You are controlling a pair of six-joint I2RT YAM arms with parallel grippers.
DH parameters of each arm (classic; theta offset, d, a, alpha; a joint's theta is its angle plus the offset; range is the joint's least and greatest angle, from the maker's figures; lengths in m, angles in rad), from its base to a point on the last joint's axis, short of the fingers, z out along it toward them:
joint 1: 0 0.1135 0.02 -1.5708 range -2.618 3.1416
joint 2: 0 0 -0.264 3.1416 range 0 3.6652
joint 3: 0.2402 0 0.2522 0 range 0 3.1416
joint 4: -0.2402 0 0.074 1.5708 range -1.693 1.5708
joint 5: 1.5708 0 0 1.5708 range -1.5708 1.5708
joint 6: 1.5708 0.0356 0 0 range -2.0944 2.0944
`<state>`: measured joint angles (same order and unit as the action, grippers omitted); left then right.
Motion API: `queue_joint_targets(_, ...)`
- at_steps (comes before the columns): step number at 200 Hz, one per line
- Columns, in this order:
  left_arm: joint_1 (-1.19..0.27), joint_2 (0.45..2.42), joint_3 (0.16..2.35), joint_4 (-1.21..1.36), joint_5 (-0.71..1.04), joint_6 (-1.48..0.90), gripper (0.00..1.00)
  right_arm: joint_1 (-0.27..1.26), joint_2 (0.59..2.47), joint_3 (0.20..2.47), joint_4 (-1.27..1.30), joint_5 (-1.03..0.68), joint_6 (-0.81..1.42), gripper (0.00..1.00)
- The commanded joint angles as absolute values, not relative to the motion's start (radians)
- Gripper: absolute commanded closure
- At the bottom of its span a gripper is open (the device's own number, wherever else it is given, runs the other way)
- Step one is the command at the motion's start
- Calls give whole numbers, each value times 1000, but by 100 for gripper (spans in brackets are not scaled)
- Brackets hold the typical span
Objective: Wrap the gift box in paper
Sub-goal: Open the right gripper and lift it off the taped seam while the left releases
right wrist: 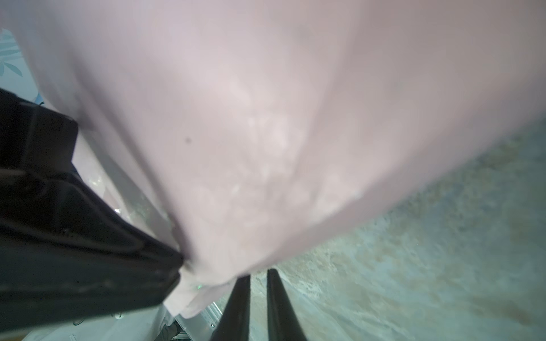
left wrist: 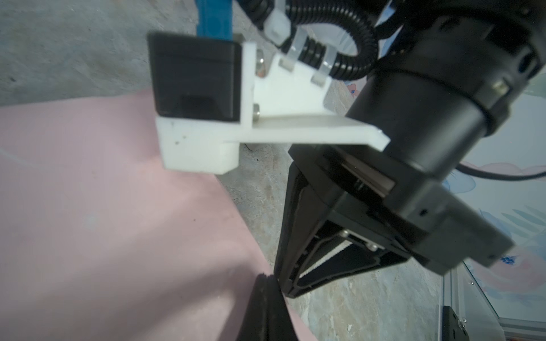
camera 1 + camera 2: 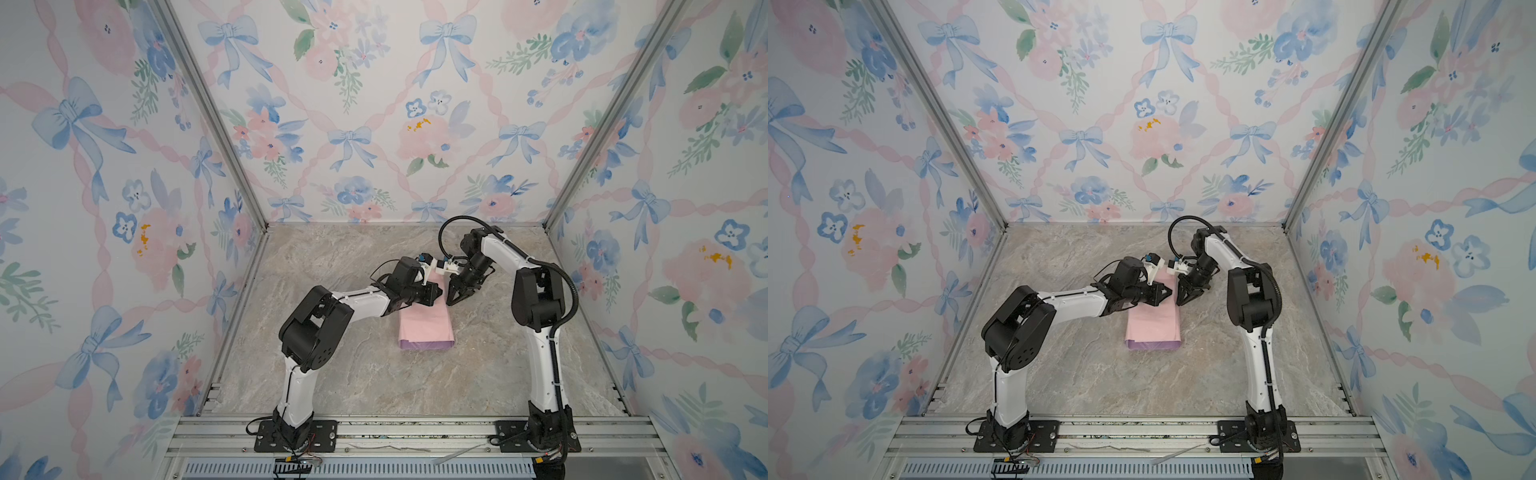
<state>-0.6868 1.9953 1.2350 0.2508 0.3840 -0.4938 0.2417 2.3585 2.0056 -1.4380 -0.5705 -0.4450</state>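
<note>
Pink paper point(image 3: 424, 322) wraps box; left claw point(image 3: 436, 291) pinches it, right claw point(image 3: 451, 300) slightly parted.

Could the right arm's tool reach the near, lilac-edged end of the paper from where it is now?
Probably yes. The right tool hangs beside the paper near its middle, and the marble table along that side is bare. The left tool is over about the middle.

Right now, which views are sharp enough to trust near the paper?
Both top views are sharp and evenly lit; the paper shows clearly. The left wrist view is soft up close. In the right wrist view the paper is a blur filling most of the picture.
</note>
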Motion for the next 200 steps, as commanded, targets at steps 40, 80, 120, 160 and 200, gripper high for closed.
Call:
queue_joint_targets(40, -686, 1999, 1196, 161, 336, -480, 100, 186, 2183, 1866, -1261, -515, -333, 78)
queue_joint_targets(80, -685, 1993, 1195, 160, 333, -480, 100, 155, 1980, 1711, -1113, -478, -201, 75)
queue_joint_targets(120, -686, 1991, 1195, 161, 330, -480, 100, 195, 1808, 1468, -868, -523, -13, 73)
queue_joint_targets(160, -686, 1990, 1193, 161, 330, -480, 100, 222, 1749, 1278, -599, -574, 166, 69)
queue_joint_targets(200, -686, 1989, 1195, 161, 327, -482, 100, 266, 1801, 1243, -511, -619, 219, 67)
